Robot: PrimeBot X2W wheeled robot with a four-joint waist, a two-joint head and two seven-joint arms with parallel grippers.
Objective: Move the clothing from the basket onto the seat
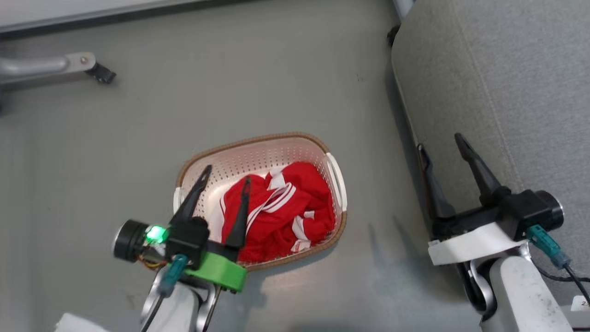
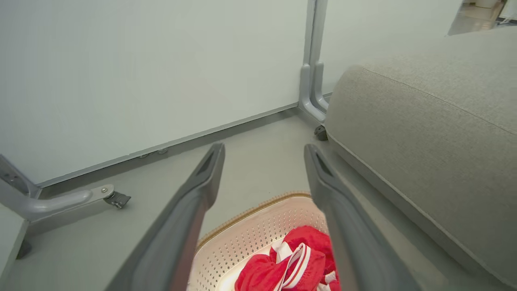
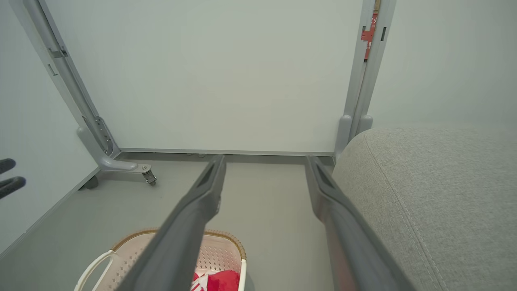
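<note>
Head view: red striped clothing (image 1: 286, 207) heaped in basket (image 1: 258, 140) near seat (image 1: 507, 92); left gripper (image 1: 228, 174) over basket, right gripper (image 1: 439, 143) at seat edge, both pairs of fingers spread. Right wrist view: red label (image 3: 368, 34) on wall post (image 3: 355, 81).

Floor (image 1: 286, 69): plain grey, smooth, evenly lit, with a few small marks. Pale matte wall panels (image 3: 226, 81) close off the far side, with a dark strip along their base. At far left, a grey metal foot (image 1: 50, 67) ends in a black caster (image 1: 102, 74). At far right, a grey upright post (image 3: 365, 89) carries a small red label (image 3: 368, 34).
</note>
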